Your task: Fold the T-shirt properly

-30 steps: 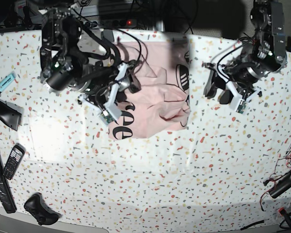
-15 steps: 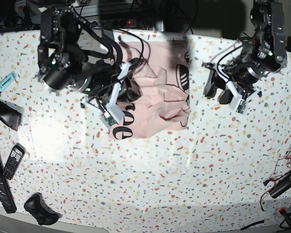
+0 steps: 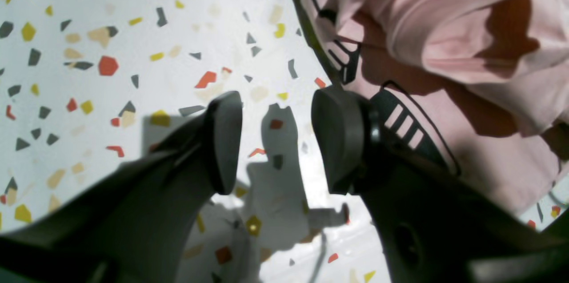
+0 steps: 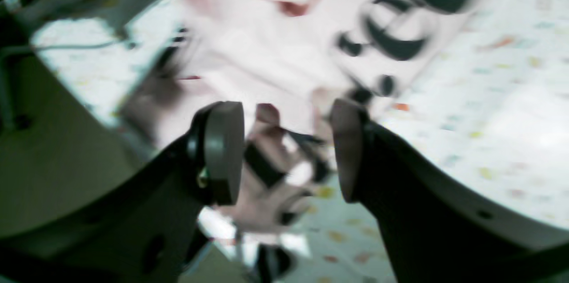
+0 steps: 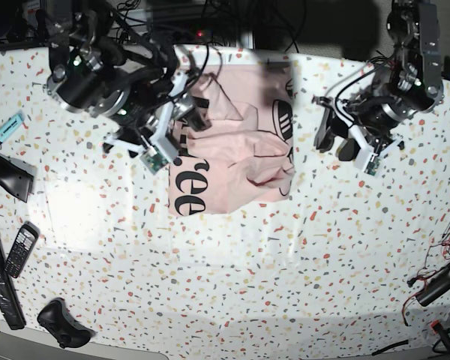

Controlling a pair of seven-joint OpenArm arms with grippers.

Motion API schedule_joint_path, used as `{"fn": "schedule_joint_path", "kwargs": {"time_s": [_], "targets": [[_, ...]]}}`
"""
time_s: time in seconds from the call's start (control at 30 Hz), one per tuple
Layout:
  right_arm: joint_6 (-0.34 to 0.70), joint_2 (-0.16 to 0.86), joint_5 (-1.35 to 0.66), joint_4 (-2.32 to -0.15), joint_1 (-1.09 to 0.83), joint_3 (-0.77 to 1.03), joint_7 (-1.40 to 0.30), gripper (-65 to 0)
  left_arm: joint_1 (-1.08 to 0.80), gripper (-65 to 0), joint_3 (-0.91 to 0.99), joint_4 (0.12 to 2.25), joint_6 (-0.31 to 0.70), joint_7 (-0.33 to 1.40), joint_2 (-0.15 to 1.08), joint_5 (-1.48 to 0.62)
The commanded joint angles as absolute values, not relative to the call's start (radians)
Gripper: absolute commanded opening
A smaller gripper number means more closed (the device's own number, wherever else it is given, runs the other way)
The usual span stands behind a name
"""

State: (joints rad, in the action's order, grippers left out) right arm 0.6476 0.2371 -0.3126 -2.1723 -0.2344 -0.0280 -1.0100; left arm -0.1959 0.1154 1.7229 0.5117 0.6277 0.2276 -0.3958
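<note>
Two grippers, both partly open and empty. T-shirt [image 5: 229, 146] crumpled in a loose pink heap on speckled tabletop [image 5: 247, 285], toward far edge (black lettering showing at near left corner). Right gripper [image 4: 286, 152] raised above shirt's left edge, nothing between pads. Left gripper [image 3: 275, 141] over bare tabletop just beside shirt's right edge.

Left gripper [image 3: 275, 141] seen from above, dark pads [image 3: 224, 141] parted, nothing between them. Below, white terrazzo-patterned tabletop [image 3: 133, 43] with red, yellow and grey chips. At right, crumpled pale pink T-shirt [image 3: 466, 29] with black striped print, just beside the right-hand pad.
</note>
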Motion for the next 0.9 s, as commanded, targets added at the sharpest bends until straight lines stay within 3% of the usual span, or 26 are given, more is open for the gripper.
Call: {"fn": "schedule_joint_path", "kwargs": {"time_s": [0.0,0.33,0.53,0.87], "targets": [[0.651,0.246,-0.313,-2.176,-0.224,-0.027,-0.969,-33.6,-0.186,-36.9,0.118,1.74,0.516,0.606,0.234,-0.412],[0.651,0.246,-0.325,-2.02,-0.132,-0.027,-0.953,-33.6,-0.185,-36.9,0.118,1.74,0.516,0.605,0.234,-0.412],[0.652,0.246,-0.397,-1.986,-0.111,-0.035,-0.976,-33.8,-0.185,-36.9,0.118,1.74,0.516,0.604,0.234,-0.412],[0.652,0.243,-0.345,-1.983,-0.111,-0.138,-0.981,-33.8,-0.186,-36.9,0.118,1.74,0.516,0.605,0.234,-0.412]]}}
